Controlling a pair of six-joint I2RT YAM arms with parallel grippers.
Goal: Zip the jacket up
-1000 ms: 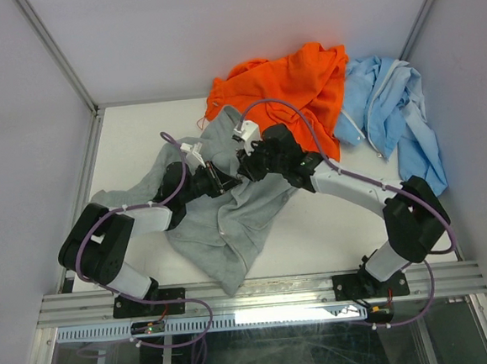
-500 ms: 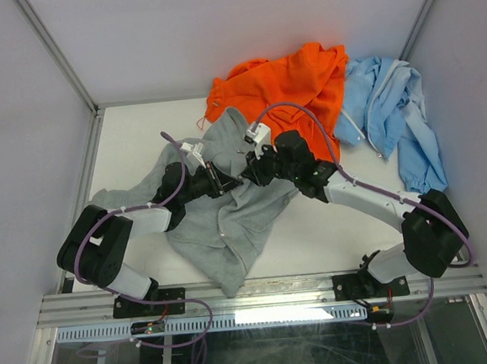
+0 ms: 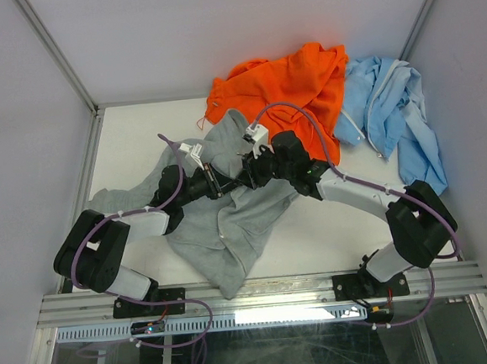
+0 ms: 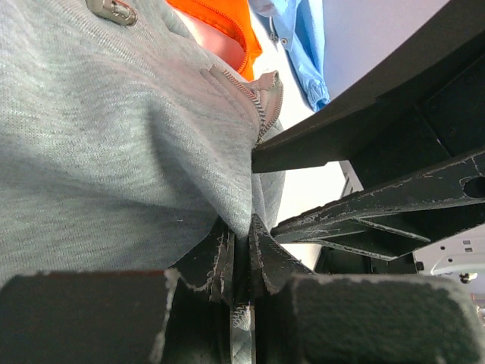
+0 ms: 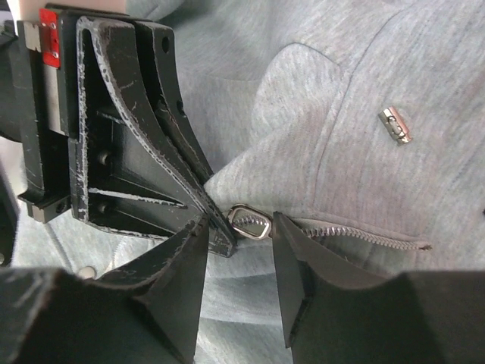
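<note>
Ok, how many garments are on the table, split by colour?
grey jacket: 1
orange garment: 1
light blue jacket: 1
Total: 3

You see the left gripper (image 3: 223,184) and the right gripper (image 3: 242,176) tip to tip over the jacket (image 3: 230,229), crumpled on the table (image 3: 135,140); the orange garment (image 3: 290,81) and the light blue jacket (image 3: 394,115) lie behind.
</note>
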